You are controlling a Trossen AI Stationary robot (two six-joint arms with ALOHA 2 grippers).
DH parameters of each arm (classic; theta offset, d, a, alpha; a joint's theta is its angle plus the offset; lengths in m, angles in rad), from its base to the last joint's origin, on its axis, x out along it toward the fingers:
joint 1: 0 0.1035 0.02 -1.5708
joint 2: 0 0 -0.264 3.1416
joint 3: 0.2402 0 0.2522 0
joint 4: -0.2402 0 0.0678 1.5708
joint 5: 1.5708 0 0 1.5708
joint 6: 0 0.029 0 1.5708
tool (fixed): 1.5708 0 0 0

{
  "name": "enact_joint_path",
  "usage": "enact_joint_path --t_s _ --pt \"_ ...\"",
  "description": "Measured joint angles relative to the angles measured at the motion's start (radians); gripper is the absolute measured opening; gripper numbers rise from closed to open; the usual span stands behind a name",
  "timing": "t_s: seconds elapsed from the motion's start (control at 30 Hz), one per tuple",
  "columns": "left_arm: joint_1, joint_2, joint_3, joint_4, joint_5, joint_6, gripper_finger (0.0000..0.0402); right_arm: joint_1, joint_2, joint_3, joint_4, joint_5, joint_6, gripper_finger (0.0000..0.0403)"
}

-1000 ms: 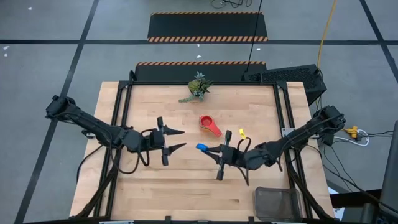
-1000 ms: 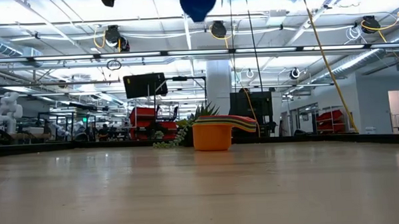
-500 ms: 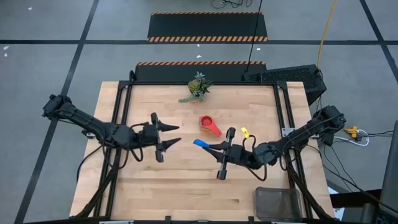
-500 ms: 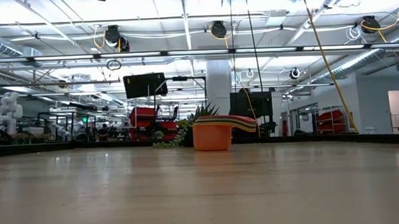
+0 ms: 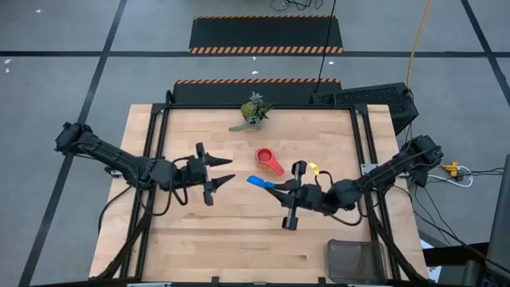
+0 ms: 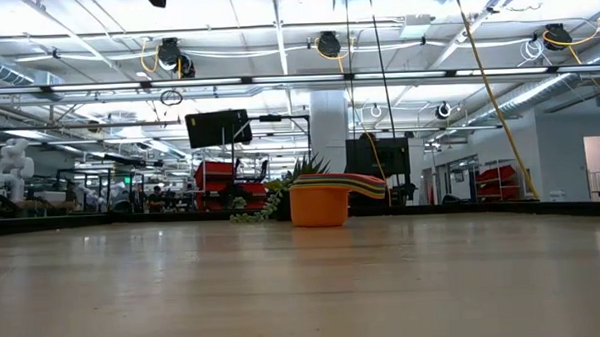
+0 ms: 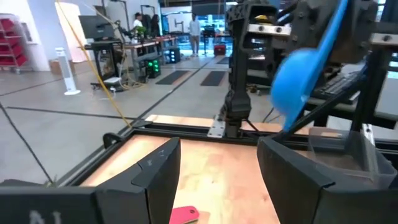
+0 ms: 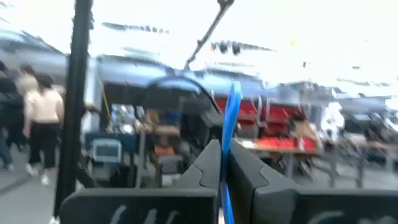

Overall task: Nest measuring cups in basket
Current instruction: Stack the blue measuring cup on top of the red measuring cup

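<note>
The pale wooden table (image 5: 239,231) is bounded by a dark metal frame. Two dark arms are seen above it in the high view. The left gripper (image 5: 221,171) is held over the table's 9 o'clock half, its jaws spread apart and empty. The right gripper (image 5: 279,186), just right of centre, is clenched on the flat handle of a light blue plastic measuring cup (image 5: 253,181); in the left wrist view the blue bowl (image 7: 297,78) is seen raised clear of the table. One dark grey rectangular wire-mesh basket (image 5: 357,261) sits at the table's 5 o'clock corner, well apart from the held cup. One stack of nested plastic measuring cups, red on top (image 5: 266,158), stands just past centre toward 12 o'clock; in the low view its lowest bowl is orange (image 6: 319,204), with green, yellow and red handles layered above. One small yellow tag is on the right arm's cable. One small green plant sprig (image 5: 253,111) lies at 12 o'clock.

Risks, as judged: the cup is pinched only by its thin handle, so it could pivot or slip during transport; though the basket is much wider than the cups, an off-centre release could catch its rim.
</note>
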Motion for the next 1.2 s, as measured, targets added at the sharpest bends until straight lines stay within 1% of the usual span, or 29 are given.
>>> enact_joint_path --t_s 0.1,0.3,0.37,0.43,0.5,0.6,0.67,0.77,0.83,0.93,1.03,1.17,1.2 --pt "0.026 0.0 0.0 0.0 0.036 -0.001 0.0214 -0.017 0.0 -0.047 0.105 -0.028 -0.016 0.0" --pt "0.072 0.0 0.0 0.0 0.083 0.003 0.0214 -0.055 0.0 -0.08 0.122 -0.03 -0.02 0.0" --pt "0.091 0.0 -0.002 0.007 0.119 0.004 0.0214 -0.066 0.0 -0.081 0.141 -0.032 -0.035 0.0" --pt "0.113 0.0 -0.034 0.089 0.177 0.005 0.0214 -0.073 0.0 -0.081 0.167 -0.042 -0.066 0.0" --pt "0.133 0.0 -0.092 0.224 0.231 0.007 0.0214 -0.08 0.0 -0.081 0.197 -0.068 -0.095 0.0" --pt "0.161 0.0 -0.192 0.436 0.286 0.021 0.0214 -0.083 0.0 -0.081 0.242 -0.096 -0.125 0.0" --pt "0.186 0.0 -0.242 0.543 0.322 0.022 0.0214 -0.09 0.0 -0.081 0.257 -0.129 -0.127 0.0" --pt "0.218 0.0 -0.279 0.606 0.403 0.021 0.0214 -0.109 0.0 -0.081 0.269 -0.2 -0.087 0.0" --pt "0.225 0.0 -0.285 0.627 0.454 0.021 0.0214 -0.132 0.002 -0.081 0.275 -0.273 -0.034 0.0" --pt "0.223 0.0 -0.281 0.635 0.508 0.022 0.0213 -0.166 0.021 -0.081 0.305 -0.377 0.029 0.0" --pt "0.203 0.024 -0.276 0.722 0.548 0.035 0.0213 -0.191 0.049 -0.081 0.374 -0.467 0.052 0.0" --pt "0.161 0.077 -0.274 0.839 0.555 0.114 0.0213 -0.203 0.099 -0.08 0.487 -0.479 0.057 0.0" --pt "0.156 0.097 -0.269 0.859 0.552 0.13 0.0213 -0.206 0.11 -0.079 0.485 -0.491 0.056 0.0"
